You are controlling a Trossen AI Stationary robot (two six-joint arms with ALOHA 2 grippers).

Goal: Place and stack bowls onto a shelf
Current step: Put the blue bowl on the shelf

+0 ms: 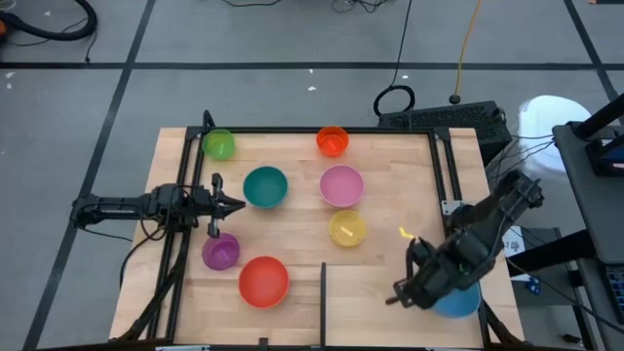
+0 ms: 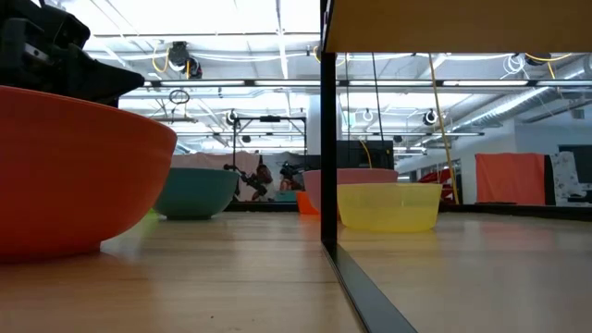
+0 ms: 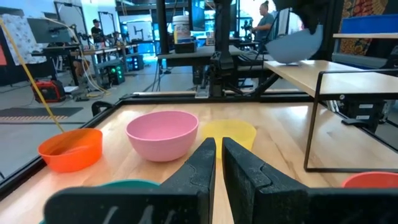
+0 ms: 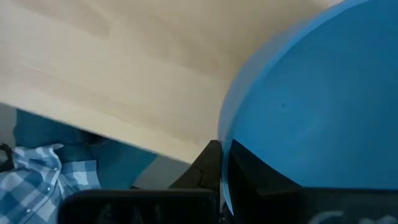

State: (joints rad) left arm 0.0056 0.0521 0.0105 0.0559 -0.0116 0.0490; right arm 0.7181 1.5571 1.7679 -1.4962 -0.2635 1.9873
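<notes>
Early stage. The right hand (image 1: 426,290) gripped the blue bowl (image 1: 458,297) by its rim over the shelf (image 1: 380,292), not yet released. Seven bowls, including the red bowl (image 1: 263,281), remained on the desk (image 1: 292,156). The left hand (image 1: 229,206) waited closed, empty.
</notes>
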